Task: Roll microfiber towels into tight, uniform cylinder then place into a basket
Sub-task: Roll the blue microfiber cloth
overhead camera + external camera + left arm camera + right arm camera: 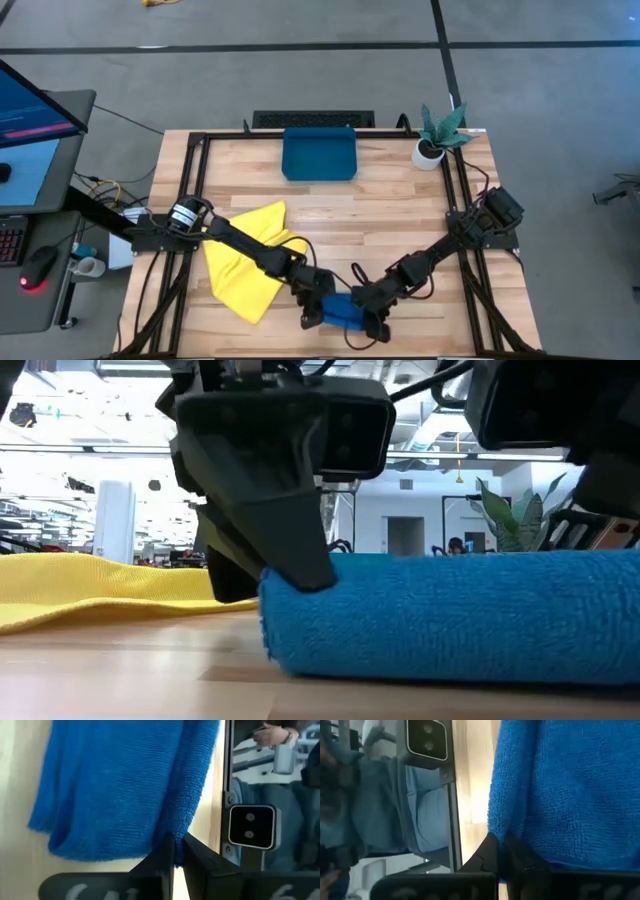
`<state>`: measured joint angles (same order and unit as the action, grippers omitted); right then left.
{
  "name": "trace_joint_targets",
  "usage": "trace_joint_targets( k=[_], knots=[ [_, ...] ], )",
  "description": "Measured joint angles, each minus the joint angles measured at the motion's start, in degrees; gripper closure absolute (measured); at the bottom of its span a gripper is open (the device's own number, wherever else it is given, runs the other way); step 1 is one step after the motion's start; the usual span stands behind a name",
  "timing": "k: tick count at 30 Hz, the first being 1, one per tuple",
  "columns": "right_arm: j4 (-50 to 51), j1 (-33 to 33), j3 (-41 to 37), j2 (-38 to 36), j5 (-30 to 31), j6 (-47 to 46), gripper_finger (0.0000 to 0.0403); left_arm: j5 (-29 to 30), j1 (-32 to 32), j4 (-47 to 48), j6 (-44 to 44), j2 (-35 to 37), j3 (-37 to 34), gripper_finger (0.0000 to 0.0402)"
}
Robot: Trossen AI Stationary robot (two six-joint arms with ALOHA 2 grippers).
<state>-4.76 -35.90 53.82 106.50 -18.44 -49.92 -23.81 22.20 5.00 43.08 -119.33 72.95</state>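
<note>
The blue towel (pixel 345 312) lies folded, with its near edge turned up, near the table's near edge and fills the lower right of the low view (pixel 450 620). My left gripper (pixel 318 306) is shut at the towel's left end. My right gripper (pixel 374 316) is shut at its right end. The yellow towel (pixel 250 262) lies loosely spread on the table to the left, partly under my left arm. The teal basket (pixel 320 154) stands at the far edge, in the middle. My left gripper (pixel 174 857) pinches the blue towel's fuzzy outer edge (pixel 182 827) between its two fingers, at the towel's left end. One finger (pixel 290 545) comes down slanting onto the top of that end. The towel lies on the table. My right gripper (pixel 502 855) pinches the blue towel's edge (pixel 506 825) between its two fingers, at the towel's right end. The fingers come slanting down from the right. One layer or several, I cannot tell. The towel rests on the table.
A small white pot with a green plant (pixel 437 138) stands at the far right corner. Black frame rails (pixel 196 175) run along the table's sides. Bare wood lies between the basket and the arms. A person shows beyond the table in the left wrist view (pixel 272 735).
</note>
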Motion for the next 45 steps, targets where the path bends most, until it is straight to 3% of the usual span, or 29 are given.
trace_joint_targets(
  k=[12,24,31,37,45],
  knots=[
    [-0.82,3.21,-2.69,-0.07,2.11,-7.29,0.0377,0.2,-0.02,0.8,5.96,0.0,-0.15,0.0394],
    [-0.91,3.17,-2.82,-0.07,0.57,-6.45,0.0228,-1.02,0.24,3.63,6.02,0.16,-0.24,0.0394],
    [-2.46,0.58,-2.77,-0.07,2.22,0.41,0.0202,-0.32,0.21,3.39,5.68,0.17,-0.2,0.0395],
    [-7.19,-5.26,-2.69,-0.17,10.05,7.14,0.0219,0.53,-0.15,2.67,6.37,0.17,-0.2,0.0394],
    [-10.05,-11.42,-2.58,-0.39,28.85,28.52,0.0243,0.87,-1.98,1.76,6.68,0.17,-0.16,0.0393]
  ],
)
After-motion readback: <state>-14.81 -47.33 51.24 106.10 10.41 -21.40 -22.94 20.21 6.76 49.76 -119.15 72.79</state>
